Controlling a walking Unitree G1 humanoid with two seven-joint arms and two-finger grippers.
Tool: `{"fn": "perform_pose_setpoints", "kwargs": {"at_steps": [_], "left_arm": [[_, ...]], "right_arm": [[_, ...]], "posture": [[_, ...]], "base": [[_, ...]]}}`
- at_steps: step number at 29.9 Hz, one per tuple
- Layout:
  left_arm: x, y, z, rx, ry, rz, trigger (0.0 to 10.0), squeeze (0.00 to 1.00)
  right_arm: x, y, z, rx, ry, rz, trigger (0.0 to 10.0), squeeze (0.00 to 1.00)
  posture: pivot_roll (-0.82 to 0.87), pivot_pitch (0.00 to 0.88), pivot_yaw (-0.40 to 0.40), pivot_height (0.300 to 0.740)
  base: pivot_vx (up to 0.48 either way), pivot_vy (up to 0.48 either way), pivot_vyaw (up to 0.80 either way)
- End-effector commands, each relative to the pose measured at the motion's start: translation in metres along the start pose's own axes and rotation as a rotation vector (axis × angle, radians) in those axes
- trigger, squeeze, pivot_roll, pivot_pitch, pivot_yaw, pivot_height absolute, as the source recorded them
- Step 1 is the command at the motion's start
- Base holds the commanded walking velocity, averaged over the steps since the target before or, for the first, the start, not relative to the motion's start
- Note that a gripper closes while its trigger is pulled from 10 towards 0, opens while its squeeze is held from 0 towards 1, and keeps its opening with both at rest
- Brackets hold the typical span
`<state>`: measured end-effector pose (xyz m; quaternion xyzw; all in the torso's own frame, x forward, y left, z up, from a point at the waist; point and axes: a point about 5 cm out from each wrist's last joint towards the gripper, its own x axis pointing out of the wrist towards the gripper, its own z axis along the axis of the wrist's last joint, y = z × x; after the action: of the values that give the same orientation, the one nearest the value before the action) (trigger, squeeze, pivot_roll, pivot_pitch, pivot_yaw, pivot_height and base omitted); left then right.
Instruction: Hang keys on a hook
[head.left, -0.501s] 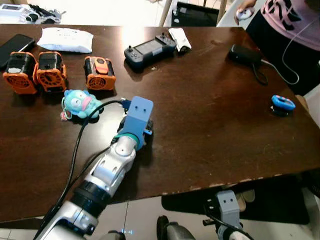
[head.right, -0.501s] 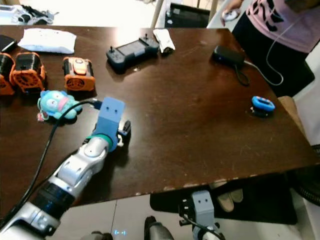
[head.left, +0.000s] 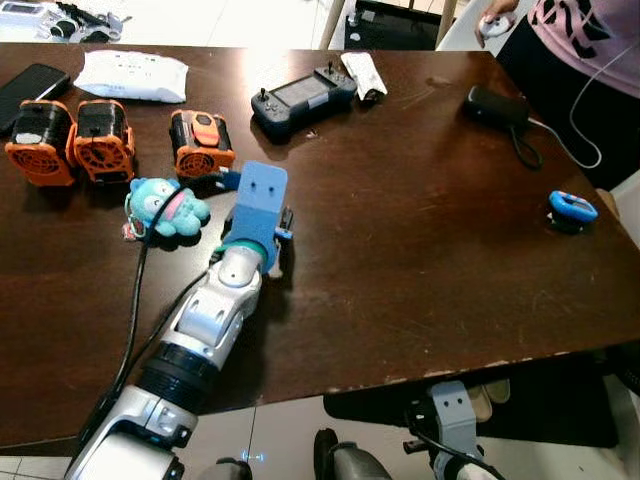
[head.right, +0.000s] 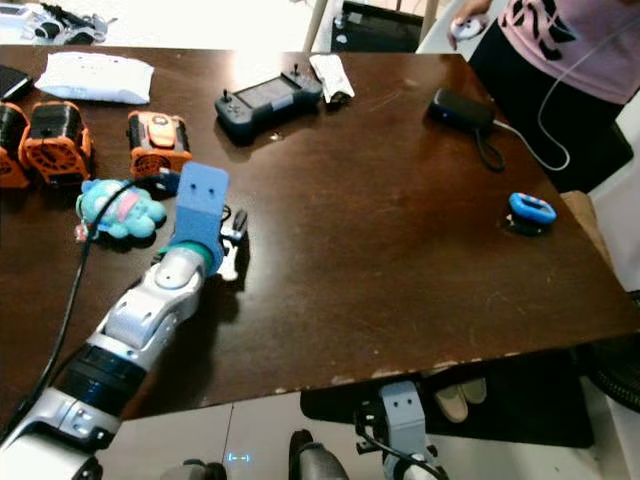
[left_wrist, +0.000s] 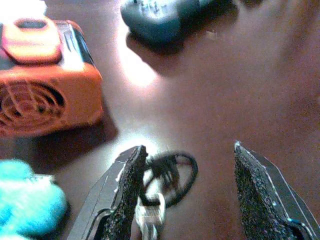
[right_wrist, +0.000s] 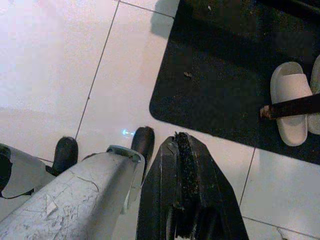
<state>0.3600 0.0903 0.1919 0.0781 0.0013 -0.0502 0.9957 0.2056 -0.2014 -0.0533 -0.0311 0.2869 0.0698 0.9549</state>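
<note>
A black key ring with a silver key lies on the dark brown table. My left gripper is open low over it, and the ring sits between the two fingers, close against one finger. From the head, the blue wrist block covers most of that gripper, just right of the blue plush toy. My right gripper hangs shut below the table's front edge, pointing at the floor.
Three orange fan-like boxes stand left of the gripper, with a dark handheld controller beyond it. A blue oval object and a black corded pouch are at the right. A person in pink stands at the far right corner.
My left arm has reached farther onto the table and a little left, toward the orange boxes. The right arm has stayed still.
</note>
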Motion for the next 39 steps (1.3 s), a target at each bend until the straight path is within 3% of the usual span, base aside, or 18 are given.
{"fn": "perform_pose_setpoints", "kwargs": {"at_steps": [1, 10, 13, 17, 18, 20, 21, 22, 23, 34, 37, 39], "left_arm": [[0.0, -0.003, 0.008, -0.002, -0.016, -0.014, 10.0, 0.0], [0.012, -0.003, -0.003, 0.038, 0.044, 0.059, 10.0, 0.0], [0.016, -0.003, -0.021, 0.042, 0.11, 0.081, 10.0, 0.0], [0.015, -0.002, -0.027, 0.062, 0.122, 0.095, 10.0, 0.0], [0.014, 0.001, -0.035, 0.075, 0.146, 0.123, 6.5, 0.0], [0.014, 0.003, -0.041, 0.083, 0.163, 0.142, 6.5, 0.0], [0.013, 0.005, -0.045, 0.081, 0.177, 0.153, 3.8, 0.0], [0.012, 0.006, -0.047, 0.077, 0.184, 0.158, 3.8, 0.0], [0.01, 0.008, -0.048, 0.071, 0.186, 0.155, 0.0, 0.0], [0.0, 0.014, -0.055, 0.062, 0.193, 0.121, 0.0, 0.0], [-0.016, 0.021, -0.063, 0.075, 0.19, 0.101, 0.0, 0.0], [-0.025, 0.023, -0.055, 0.041, 0.12, 0.085, 0.0, 0.0]], "right_arm": [[-0.007, -0.001, -0.014, 0.009, 0.049, -0.01, 10.0, 0.0], [-0.006, 0.002, -0.014, 0.002, 0.049, 0.004, 10.0, 0.0], [-0.006, 0.001, -0.013, 0.001, 0.044, 0.003, 10.0, 0.0], [-0.007, 0.001, -0.014, 0.001, 0.045, 0.002, 10.0, 0.0], [-0.007, 0.001, -0.014, 0.0, 0.047, 0.003, 10.0, 0.0], [-0.008, 0.001, -0.015, -0.001, 0.048, 0.003, 10.0, 0.0], [-0.008, 0.001, -0.015, -0.001, 0.048, 0.004, 10.0, 0.0], [-0.007, 0.001, -0.015, -0.001, 0.047, 0.004, 10.0, 0.0], [-0.007, 0.001, -0.014, -0.001, 0.046, 0.004, 10.0, 0.0], [-0.006, 0.001, -0.013, -0.002, 0.044, 0.004, 10.0, 0.0], [-0.006, 0.001, -0.012, -0.002, 0.044, 0.007, 10.0, 0.0], [-0.005, 0.002, -0.011, -0.004, 0.043, 0.01, 10.0, 0.0]], "posture": [[-0.06, 0.209, -0.037, 0.74], [-0.06, 0.216, -0.041, 0.74], [-0.07, 0.218, -0.039, 0.74], [-0.07, 0.219, -0.041, 0.74], [-0.07, 0.219, -0.043, 0.74], [-0.07, 0.217, -0.042, 0.74], [-0.07, 0.218, -0.043, 0.74], [-0.07, 0.218, -0.043, 0.74], [-0.07, 0.217, -0.043, 0.74], [-0.06, 0.214, -0.043, 0.74], [-0.05, 0.215, -0.044, 0.74], [-0.05, 0.215, -0.044, 0.74]], "base": [[0.0, 0.0, 0.0], [0.0, 0.0, 0.0], [0.0, 0.0, 0.0], [0.0, 0.0, 0.0], [0.0, 0.0, 0.0], [0.0, 0.0, 0.0], [0.0, 0.0, 0.0], [0.0, 0.0, 0.0], [0.0, 0.0, 0.0], [0.0, 0.0, 0.0], [0.0, 0.0, 0.0], [0.0, 0.0, 0.0]]}}
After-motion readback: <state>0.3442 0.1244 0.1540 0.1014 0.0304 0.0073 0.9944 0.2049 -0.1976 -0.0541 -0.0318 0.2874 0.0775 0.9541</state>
